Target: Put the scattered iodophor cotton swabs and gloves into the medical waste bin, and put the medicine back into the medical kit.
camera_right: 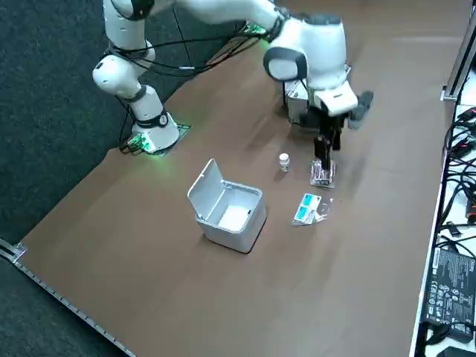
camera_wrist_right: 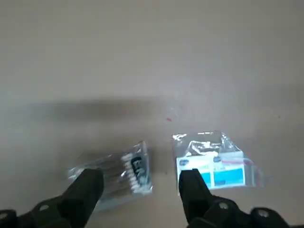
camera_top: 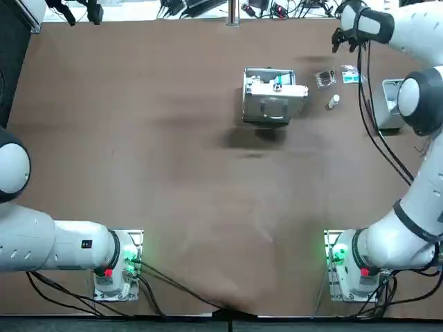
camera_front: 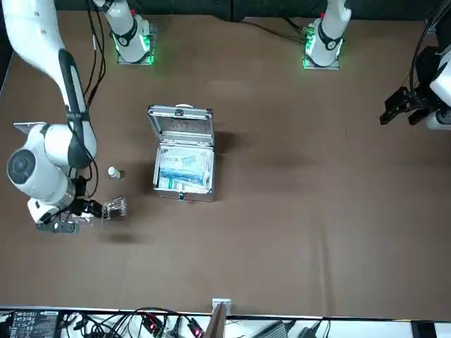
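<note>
The right end effector (camera_wrist_right: 140,183) hangs released above the far right part of the desk (camera_top: 173,173), fingers (camera_wrist_right: 88,187) spread and holding nothing; below it the swab packet (camera_wrist_right: 118,173) and the glove packet (camera_wrist_right: 213,164) lie flat side by side, not touching. The small medicine bottle (camera_top: 333,102) stands near them, to the right of the open medical kit (camera_top: 271,95); the waste bin (camera_top: 386,104) sits at the desk's right edge, partly behind the arm.

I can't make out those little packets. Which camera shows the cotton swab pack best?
The right wrist view: the swab pack lies close under the open right gripper, white tips visible. The top, front and right side views show only a small clear packet near the medical kit.
</note>
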You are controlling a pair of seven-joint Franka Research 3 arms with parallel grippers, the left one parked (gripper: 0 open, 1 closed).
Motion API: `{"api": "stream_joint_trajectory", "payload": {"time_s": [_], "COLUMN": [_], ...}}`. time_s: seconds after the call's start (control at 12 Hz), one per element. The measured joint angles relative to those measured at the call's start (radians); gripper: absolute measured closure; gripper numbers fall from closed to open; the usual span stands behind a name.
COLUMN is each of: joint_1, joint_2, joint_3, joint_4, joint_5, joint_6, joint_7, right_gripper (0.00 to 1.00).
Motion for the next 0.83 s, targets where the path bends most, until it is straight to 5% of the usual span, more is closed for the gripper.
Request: {"api": "stream_joint_trajectory", "payload": {"time_s": [0.08,0.17,0.42,0.83], "joint_1": [-0.008,-0.027,-0.035,-0.033], "joint_2": [0.035,0.093,0.146,0.19], "joint_3": [0.0,-0.001,0.0,0.012], "joint_4": [0.018,0.057,0.084,0.087], "joint_5": [0.002,0.025,0.06,0.066], "joint_6": [0.01,0.02,0.05,0.095], "joint_7": [0.002,0.002,0.002,0.006], "right_gripper": [0.02,0.19,0.33,0.37]}}
